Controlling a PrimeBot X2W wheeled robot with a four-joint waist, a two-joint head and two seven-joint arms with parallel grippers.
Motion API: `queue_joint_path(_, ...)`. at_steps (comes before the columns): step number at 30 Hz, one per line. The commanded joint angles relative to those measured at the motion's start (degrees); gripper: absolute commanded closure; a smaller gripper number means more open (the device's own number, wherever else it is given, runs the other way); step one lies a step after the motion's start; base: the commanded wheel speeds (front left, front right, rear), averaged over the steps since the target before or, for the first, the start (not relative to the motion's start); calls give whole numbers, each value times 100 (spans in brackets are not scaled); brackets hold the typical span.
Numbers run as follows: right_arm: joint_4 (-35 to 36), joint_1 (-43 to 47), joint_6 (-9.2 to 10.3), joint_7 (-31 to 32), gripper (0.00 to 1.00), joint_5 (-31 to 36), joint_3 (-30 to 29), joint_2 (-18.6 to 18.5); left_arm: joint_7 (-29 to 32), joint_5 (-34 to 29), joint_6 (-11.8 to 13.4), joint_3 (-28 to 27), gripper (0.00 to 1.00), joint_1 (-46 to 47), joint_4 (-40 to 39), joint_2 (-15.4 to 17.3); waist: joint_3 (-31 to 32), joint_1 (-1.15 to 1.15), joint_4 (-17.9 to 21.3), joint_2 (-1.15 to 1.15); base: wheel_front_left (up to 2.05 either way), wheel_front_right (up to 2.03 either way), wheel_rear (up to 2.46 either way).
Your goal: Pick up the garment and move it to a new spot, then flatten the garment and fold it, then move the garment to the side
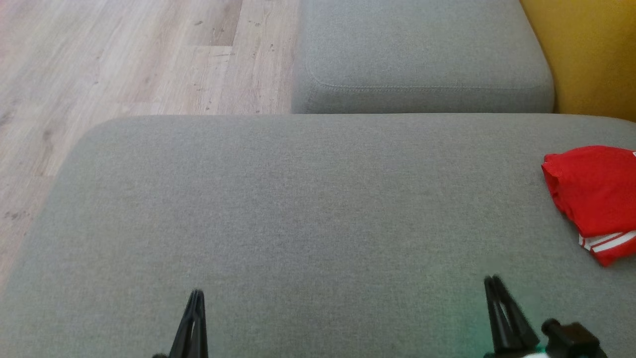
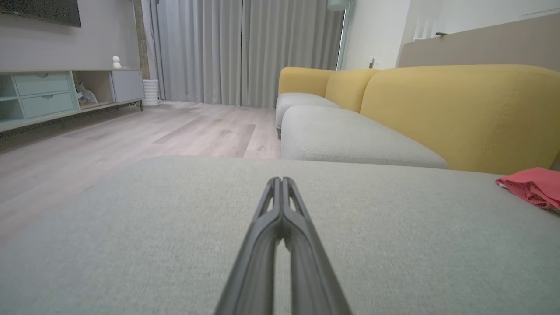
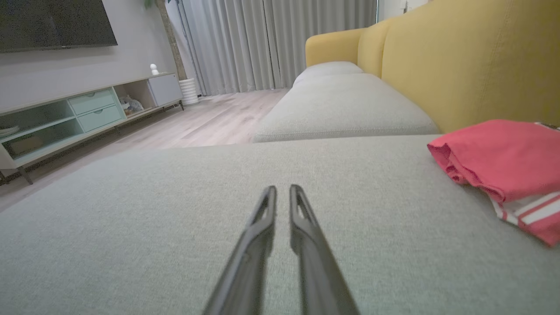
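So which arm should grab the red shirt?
Probably the right. The red shirt lies at the couch cushion's far right, just ahead of the right gripper; the left gripper would have to cross over.

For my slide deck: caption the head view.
Folded red garment lies at the grey cushion's right edge; both grippers, left and right, hold nothing.

A grey sofa cushion (image 1: 298,209) carries a folded red garment (image 1: 594,199) at its right edge.

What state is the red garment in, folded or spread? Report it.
Folded. The red garment lies as a compact stack of layers at the right end of the grey cushion, its white-striped edge tucked underneath, apart from both grippers.
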State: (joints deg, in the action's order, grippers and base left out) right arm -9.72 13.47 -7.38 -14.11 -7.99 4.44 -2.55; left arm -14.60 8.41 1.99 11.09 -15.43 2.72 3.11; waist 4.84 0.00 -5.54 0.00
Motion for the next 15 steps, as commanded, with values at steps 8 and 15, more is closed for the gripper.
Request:
queue_joint_path(8,113,-174,-1,102,100,-636,-32,-41,98,641,-48,-70,100,177,-97,41,-35,0,37,0,0,0,0)
queue_joint_path(15,78,-273,-1,178,100,-1068,-54,-66,175,1074,-103,-120,100,289,-10,65,-59,0,64,0,0,0,0)
